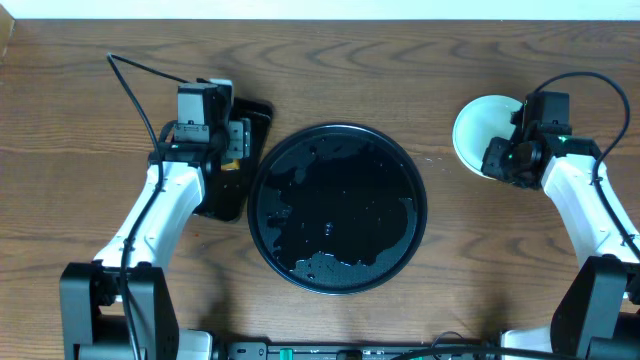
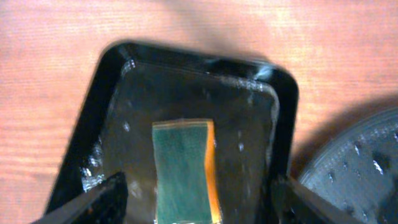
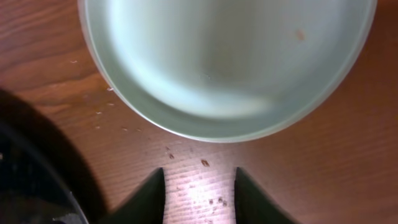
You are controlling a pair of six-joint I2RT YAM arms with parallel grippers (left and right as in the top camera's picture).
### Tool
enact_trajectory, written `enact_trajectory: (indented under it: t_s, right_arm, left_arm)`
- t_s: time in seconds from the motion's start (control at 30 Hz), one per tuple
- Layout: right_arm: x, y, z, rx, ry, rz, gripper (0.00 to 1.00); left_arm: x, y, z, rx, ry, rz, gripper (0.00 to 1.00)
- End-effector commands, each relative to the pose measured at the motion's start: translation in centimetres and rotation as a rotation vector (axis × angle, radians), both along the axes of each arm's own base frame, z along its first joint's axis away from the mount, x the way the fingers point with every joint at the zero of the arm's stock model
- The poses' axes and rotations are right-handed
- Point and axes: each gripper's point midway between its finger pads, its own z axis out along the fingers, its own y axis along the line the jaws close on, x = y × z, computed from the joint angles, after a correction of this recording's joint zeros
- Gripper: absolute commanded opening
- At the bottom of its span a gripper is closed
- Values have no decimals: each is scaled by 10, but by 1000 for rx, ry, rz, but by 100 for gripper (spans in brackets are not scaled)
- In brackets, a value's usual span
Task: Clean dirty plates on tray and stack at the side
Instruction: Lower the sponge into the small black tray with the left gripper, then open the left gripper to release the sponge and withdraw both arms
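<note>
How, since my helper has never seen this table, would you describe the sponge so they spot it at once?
On the wooden table, just left of the large round black tray, sits a smaller rectangular black tray. The sponge lies flat inside it. It is the only strongly coloured thing around: a green rectangle with an orange edge, unlike the pale plate at far right.

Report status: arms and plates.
Left gripper jaws open above green-orange sponge in small rectangular black tray. Right gripper jaws open, empty, beside pale mint round plastic plate. Large round glossy black tray holds no plates.
</note>
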Motion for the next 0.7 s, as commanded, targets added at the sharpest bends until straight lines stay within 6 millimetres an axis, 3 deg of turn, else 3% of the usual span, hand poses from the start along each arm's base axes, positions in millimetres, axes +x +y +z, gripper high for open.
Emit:
enact_trajectory:
  t_s: [0.0, 0.13, 0.2, 0.3, 0.4, 0.67]
  right_arm:
    - [12, 22, 6, 28, -59, 177, 45]
    - [12, 39, 8, 27, -69, 280, 67]
    - [-1, 42, 2, 23, -15, 296, 99]
    - [-21, 40, -5, 22, 76, 292, 99]
    - [-31, 39, -5, 27, 116, 280, 99]
    - [-43, 35, 30, 4, 45, 220, 99]
  left_arm:
    - [-13, -7, -7, -53, 60, -15, 80]
    - [-45, -5, -26, -131, 212, 121, 81]
    - [-70, -4, -34, -153, 318, 188, 81]
    - [-115, -1, -37, -142, 475, 230, 81]
    - [-144, 1, -28, -123, 546, 226, 81]
    - [-164, 2, 29, -143, 370, 190, 81]
